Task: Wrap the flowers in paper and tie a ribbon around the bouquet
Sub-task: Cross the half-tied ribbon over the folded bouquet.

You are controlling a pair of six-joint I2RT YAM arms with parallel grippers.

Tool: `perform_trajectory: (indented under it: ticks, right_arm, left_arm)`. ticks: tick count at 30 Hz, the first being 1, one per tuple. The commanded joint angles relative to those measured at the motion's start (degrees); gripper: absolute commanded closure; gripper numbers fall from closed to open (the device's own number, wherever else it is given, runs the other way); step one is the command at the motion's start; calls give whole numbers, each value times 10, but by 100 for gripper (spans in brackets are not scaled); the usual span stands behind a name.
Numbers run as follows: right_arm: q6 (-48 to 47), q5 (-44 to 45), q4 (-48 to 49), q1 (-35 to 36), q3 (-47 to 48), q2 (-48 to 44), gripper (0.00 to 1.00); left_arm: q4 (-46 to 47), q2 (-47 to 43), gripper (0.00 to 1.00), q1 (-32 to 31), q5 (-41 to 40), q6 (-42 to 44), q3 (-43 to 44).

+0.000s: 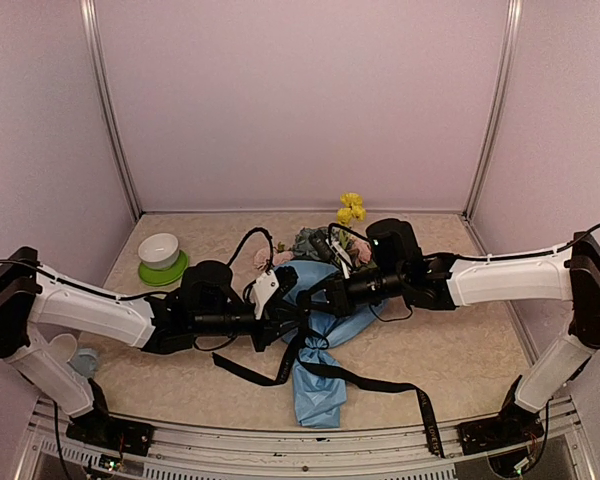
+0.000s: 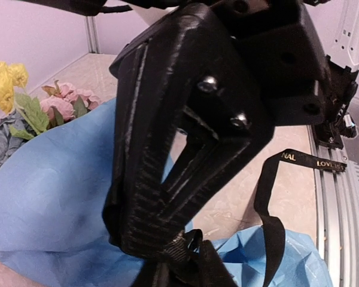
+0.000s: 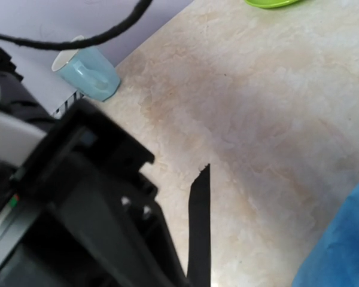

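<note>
Far left: white bowl [image 1: 159, 248] is set on green saucer [image 1: 166, 272]. Next, left gripper [image 2: 169, 256] is seen nearly closed, the ribbon [image 2: 269, 206] pinched at its tips, right at the neck of the bouquet [image 1: 318, 392]. Bouquet is laid mid-table, flowers [image 1: 351, 208] pointed away from the bases. Pale lettering on a ribbon tail is partly read: "NAL", "LOVE" (rest blurred). Further right, right gripper [image 1: 315, 297] is fully closed just beside the neck, flower side; whether anything is held cannot be told.
</note>
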Motion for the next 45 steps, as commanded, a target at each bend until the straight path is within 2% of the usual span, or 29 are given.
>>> perform_trajectory:
  ticks: [1, 2, 6, 9, 10, 12, 13, 15, 17, 19, 24, 28, 32, 36, 39, 40, 42, 45]
  right_arm:
    - [-9, -6, 10, 6, 13, 0, 100]
    - [-12, -6, 6, 5, 15, -2, 100]
    - [-32, 1, -18, 5, 17, -18, 99]
    - [-56, 37, -63, 0, 15, -36, 67]
    - [-60, 51, -76, -5, 8, -42, 60]
    - [-60, 70, -89, -17, -11, -56, 56]
    - [-59, 83, -97, -22, -21, -58, 58]
    - [-61, 108, -116, -23, -35, -51, 70]
    - [-65, 95, -119, -19, -42, -32, 81]
    - [-75, 80, -104, -7, -43, -12, 85]
    - [-97, 58, -73, 2, -32, 27, 82]
    - [-116, 64, -87, 3, -16, 64, 76]
    - [-123, 51, -88, 2, -14, 81, 75]
    - [-120, 52, -85, 2, -17, 85, 87]
    - [-120, 41, -80, 3, -19, 78, 85]
    - [-120, 42, -78, 2, -21, 74, 88]
    - [-120, 47, -76, 2, -24, 68, 100]
    - [-118, 51, -83, 3, -23, 59, 100]
  left_arm:
    - [15, 17, 95, 13, 42, -3, 28]
    - [11, 19, 100, 16, 47, -4, 30]
    - [17, 22, 100, 24, 55, -11, 23]
    - [23, 23, 100, 28, 49, -13, 15]
    - [25, 25, 100, 28, 48, -14, 13]
    - [26, 28, 100, 29, 49, -16, 11]
    - [27, 29, 100, 29, 49, -17, 11]
    - [27, 29, 100, 30, 49, -17, 10]
    - [28, 30, 100, 32, 50, -19, 8]
    - [31, 30, 100, 34, 51, -20, 5]
    - [36, 24, 100, 39, 56, -24, -2]
    - [37, 23, 100, 41, 59, -27, -4]
    - [38, 22, 100, 42, 60, -28, -5]
    - [38, 20, 100, 43, 63, -28, -6]
    - [39, 19, 100, 47, 65, -31, -9]
    - [40, 18, 100, 48, 66, -31, -9]
    - [41, 17, 100, 50, 66, -32, -11]
    - [44, 15, 100, 52, 67, -35, -15]
